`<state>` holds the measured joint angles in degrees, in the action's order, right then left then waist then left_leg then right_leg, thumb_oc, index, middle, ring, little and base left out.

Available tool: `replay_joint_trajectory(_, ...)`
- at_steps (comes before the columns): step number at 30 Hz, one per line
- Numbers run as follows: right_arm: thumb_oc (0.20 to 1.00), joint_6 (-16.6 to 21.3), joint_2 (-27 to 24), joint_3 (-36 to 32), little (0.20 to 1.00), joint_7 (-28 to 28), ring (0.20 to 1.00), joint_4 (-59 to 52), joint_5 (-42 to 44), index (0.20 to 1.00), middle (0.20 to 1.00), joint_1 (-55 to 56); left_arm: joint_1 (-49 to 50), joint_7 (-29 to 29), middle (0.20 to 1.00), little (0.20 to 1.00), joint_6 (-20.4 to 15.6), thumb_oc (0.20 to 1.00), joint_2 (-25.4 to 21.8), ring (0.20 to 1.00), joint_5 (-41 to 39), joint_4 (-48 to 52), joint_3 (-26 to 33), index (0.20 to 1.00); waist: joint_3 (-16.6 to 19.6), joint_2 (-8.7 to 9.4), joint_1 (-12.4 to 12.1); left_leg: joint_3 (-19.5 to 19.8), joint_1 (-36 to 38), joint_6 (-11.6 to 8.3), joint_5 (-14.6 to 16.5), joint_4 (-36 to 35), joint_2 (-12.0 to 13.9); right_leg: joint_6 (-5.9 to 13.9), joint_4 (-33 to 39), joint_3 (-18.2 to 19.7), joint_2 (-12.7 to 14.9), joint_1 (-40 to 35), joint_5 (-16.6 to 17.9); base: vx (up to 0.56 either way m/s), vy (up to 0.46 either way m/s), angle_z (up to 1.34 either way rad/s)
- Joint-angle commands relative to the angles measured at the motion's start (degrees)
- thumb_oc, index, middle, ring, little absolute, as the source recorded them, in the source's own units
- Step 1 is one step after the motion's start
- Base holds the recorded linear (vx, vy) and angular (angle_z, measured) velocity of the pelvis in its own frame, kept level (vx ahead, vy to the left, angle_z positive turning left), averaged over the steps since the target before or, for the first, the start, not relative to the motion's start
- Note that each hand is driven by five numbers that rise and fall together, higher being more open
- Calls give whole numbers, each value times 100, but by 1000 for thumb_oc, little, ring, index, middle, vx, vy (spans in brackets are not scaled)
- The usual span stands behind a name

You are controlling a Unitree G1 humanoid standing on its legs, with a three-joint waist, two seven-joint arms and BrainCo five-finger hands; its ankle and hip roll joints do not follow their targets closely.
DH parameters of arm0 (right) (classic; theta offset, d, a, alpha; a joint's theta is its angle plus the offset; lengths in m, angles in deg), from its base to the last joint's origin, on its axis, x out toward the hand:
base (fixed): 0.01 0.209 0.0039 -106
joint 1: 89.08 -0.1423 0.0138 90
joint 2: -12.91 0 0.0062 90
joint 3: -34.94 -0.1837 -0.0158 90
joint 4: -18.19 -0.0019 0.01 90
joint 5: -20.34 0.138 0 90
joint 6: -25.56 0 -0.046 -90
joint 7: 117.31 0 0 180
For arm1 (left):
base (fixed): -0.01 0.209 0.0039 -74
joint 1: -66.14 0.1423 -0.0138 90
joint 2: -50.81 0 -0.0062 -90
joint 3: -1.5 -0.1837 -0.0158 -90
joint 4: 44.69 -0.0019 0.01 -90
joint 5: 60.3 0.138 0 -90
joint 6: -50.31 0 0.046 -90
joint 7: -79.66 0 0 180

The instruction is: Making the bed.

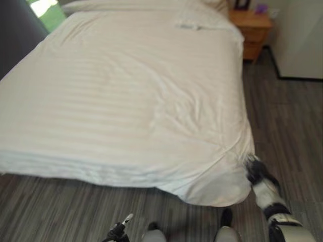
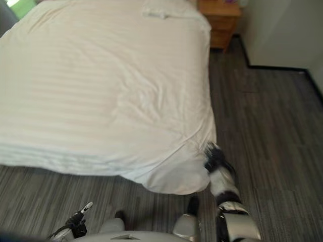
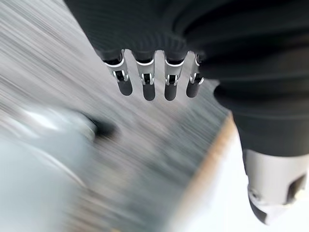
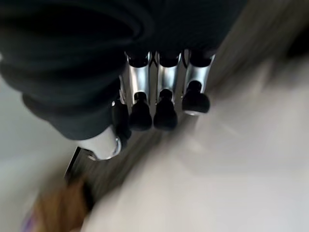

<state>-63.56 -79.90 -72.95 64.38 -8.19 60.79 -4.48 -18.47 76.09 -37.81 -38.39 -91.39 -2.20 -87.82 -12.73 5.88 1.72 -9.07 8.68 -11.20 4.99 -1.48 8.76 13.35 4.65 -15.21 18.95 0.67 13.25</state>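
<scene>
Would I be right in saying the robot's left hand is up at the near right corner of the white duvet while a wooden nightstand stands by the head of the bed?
Not quite: it is the right robot hand at that corner of the white duvet, as the left eye view shows. The left robot hand hangs low over the floor. The wooden nightstand does stand by the head of the bed.

Head stereo pair steeply down over the bed (image 1: 126,91) corner (shared), wrist cameras close along each robot hand.

Bare floor (image 2: 272,126) beside the bed (image 1: 126,91), nightstand (image 1: 252,30) at its far corner.
</scene>
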Motion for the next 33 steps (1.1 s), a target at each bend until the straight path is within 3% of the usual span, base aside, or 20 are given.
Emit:
replay_joint_trajectory(1, 1000, -143, -88, -107, 1000, 92, 1000, -25, -210, 1000, 1000, 841, -546, 1, 1000, 1000, 35, 1000, 266, 1000, 385, 31, -305, 1000, -65, -433, 450, -160, 447, 289, -138, -177, -156, 165, -102, -211, 130, 449, 352, -299, 241, -26)
replay_joint_trajectory(3, 1000, -106, 219, 46, 1000, 117, 1000, -447, -209, 1000, 1000, 1010, -653, -30, 1000, 1000, 27, 1000, 264, 1000, 512, 442, -509, 1000, -139, -314, 488, -322, 524, 356, -126, -352, -268, 165, -283, -255, 227, 609, 553, -381, 234, -39)
replay_joint_trajectory(4, 1000, -54, 339, 159, 1000, 129, 1000, -711, -215, 1000, 1000, 1065, -736, -36, 1000, 1000, 17, 1000, 275, 1000, 590, 570, -603, 1000, -182, -350, 438, -428, 522, 400, -150, -352, -237, 165, -516, -533, 257, 651, 382, -309, 156, -74)
replay_joint_trajectory(5, 1000, -60, 350, 157, 1000, 139, 1000, -729, -218, 1000, 1000, 1072, -737, -38, 1000, 1000, 19, 1000, 271, 1000, 591, 573, -604, 1000, -176, -330, 441, -422, 504, 405, -170, -352, -256, 165, -531, -527, 280, 675, 387, -408, 295, -124)
replay_joint_trajectory(7, 1000, -5, 493, 568, 1000, 208, 1000, -1550, -477, 1000, 1000, 1124, -697, 173, 1000, 1000, 106, 1000, 126, 1000, 630, 1243, -975, 1000, -203, -461, 405, -780, 404, 670, -381, -352, -337, 138, -1406, -1065, 172, 429, -51, -430, 340, -146)
replay_joint_trajectory(8, 1000, -14, 503, 568, 1000, 218, 1000, -1570, -483, 1000, 1000, 1138, -687, 174, 1000, 1000, 114, 1000, 121, 1000, 631, 1256, -975, 1000, -197, -448, 401, -784, 399, 673, -392, -352, -348, 137, -1420, -1056, 186, 444, -51, -453, 371, -167)
replay_joint_trajectory(10, 1000, -107, 183, 779, 1000, 81, 1000, -2297, -1107, 1000, 1000, 1106, -475, 964, 1000, 1000, 124, 1000, -861, 1000, 1694, 2993, -1706, 1000, -133, -689, 285, -1333, 196, 912, -645, -352, -337, 20, -2249, -1415, -53, 54, -517, -440, 327, -94)
replay_joint_trajectory(11, 1000, -123, 204, 776, 1000, 85, 1000, -2324, -1120, 1000, 1000, 1142, -412, 976, 1000, 1000, 173, 1000, -893, 1000, 1698, 3079, -1698, 1000, -125, -670, 237, -1375, 225, 906, -628, -352, -342, 19, -2306, -1364, -44, 81, -553, -372, 207, -116)
replay_joint_trajectory(12, 1000, -108, 118, 865, 1000, -115, 1000, -2957, -1334, 1000, 1000, 1281, 76, 1451, 1000, 1000, 231, 1000, -1352, 1000, 1210, 4369, -1623, 1000, 21, -742, 25, -1818, 102, 940, -757, -338, -300, 5, -2335, -1595, -60, -344, -743, -282, 154, -203)
replay_joint_trajectory(13, 1000, -55, 44, 928, 1000, -179, 1000, -3001, -1483, 1000, 1000, 1254, 175, 1731, 1000, 1000, 257, 1000, -1532, 1000, 861, 4716, -1645, 1000, 115, -825, -80, -1953, 69, 949, -727, -309, -284, 88, -2521, -1778, 30, -627, -854, -408, 156, -332)
replay_joint_trajectory(14, 1000, -46, -38, 1017, 1000, -242, 1000, -3050, -1692, 1000, 1000, 1213, 290, 2050, 1000, 1000, 307, 1000, -1809, 1000, 682, 5164, -1718, 1000, 193, -817, -237, -2150, 32, 931, -751, -292, -274, 95, -2441, -1787, 99, -812, -899, -298, 52, -252)
replay_joint_trajectory(17, 1000, 36, -111, 1341, 1000, -465, 1000, -3325, -2067, 1000, 1000, 1023, 373, 2680, 1000, 1000, 485, 1000, -1880, 1000, -190, 5993, -1842, 1000, 404, -825, -569, -2827, -116, 885, -975, -249, -111, 148, -2097, -2228, 280, -1300, -734, -322, -61, -127)
replay_joint_trajectory(20, 1000, 75, -102, 1630, 1000, -550, 1000, -3440, -2499, 1000, 1000, 889, 481, 2875, 1000, 1000, 608, 1000, -1649, 1000, -492, 5961, -2083, 1000, 486, -863, -818, -3242, -294, 672, -1305, -104, 206, 99, -1080, -2282, 45, -1590, -1054, -268, -206, -153)
replay_joint_trajectory(24, 1000, 116, -174, 1855, 1000, -475, 1000, -3589, -2686, 1000, 1000, 823, 545, 2423, 1000, 1000, 323, 1000, -1322, 1000, -266, 5593, -2047, 1000, 416, -1008, -883, -3535, -335, 280, -1682, 202, 765, -99, -252, -2081, -429, -1675, -1350, -147, -222, -109)
replay_joint_trajectory(26, 1000, 122, -332, 1971, 1000, -491, 1000, -3749, -2759, 1000, 1000, 875, 498, 2074, 1000, 1000, 220, 1000, -1148, 1000, 147, 5395, -1963, 1000, 296, -1139, -802, -3522, -340, 76, -1906, 351, 1096, -261, -42, -1909, -705, -1688, -1534, -199, -288, -54)
replay_joint_trajectory(28, 1000, 110, -370, 1990, 1000, -483, 1000, -3808, -2786, 1000, 1000, 909, 431, 1937, 1000, 1000, 142, 1000, -1152, 1000, 419, 5452, -1882, 1000, 244, -1177, -808, -3355, -414, 53, -1898, 471, 1145, -333, -28, -1786, -781, -1657, -1635, -110, -137, -60)
replay_joint_trajectory(29, 1000, 131, -439, 2025, 1000, -430, 1000, -3883, -2848, 1000, 1000, 926, 342, 1678, 1000, 1000, -48, 1000, -1172, 1000, 809, 5531, -1743, 1000, 136, -1223, -881, -2853, -584, -12, -1917, 662, 1116, -363, -17, -1717, -806, -1641, -1695, -129, -75, -70)
replay_joint_trajectory(30, 1000, 143, -531, 2113, 1000, -409, 1000, -4025, -2976, 1000, 1000, 909, 343, 1434, 1000, 1000, -151, 1000, -1109, 1000, 1154, 5516, -1587, 1000, 20, -1279, -999, -2093, -804, 155, -1845, 793, 785, -411, 1, -1675, -844, -1548, -1625, -177, -315, -51)
replay_joint_trajectory(31, 1000, 59, -593, 2078, 1000, -533, 1000, -4198, -3096, 1000, 1000, 1157, 391, 1121, 1000, 1000, -142, 1000, -857, 1000, 2242, 5027, -1320, 1000, -72, -1082, -1088, -1119, -814, 393, -1214, 682, 265, -474, -16, -1196, -938, -1395, -1576, -139, -278, -94)
replay_joint_trajectory(33, 1000, 38, -603, 2027, 1000, -533, 1000, -4299, -3089, 1000, 1000, 1254, 356, 1062, 1000, 1000, -92, 1000, -773, 1000, 2474, 4746, -1333, 1000, -72, -1047, -986, -1301, -772, 403, -1266, 727, 367, -520, -10, -1105, -1020, -1382, -1594, -21, -245, -176)
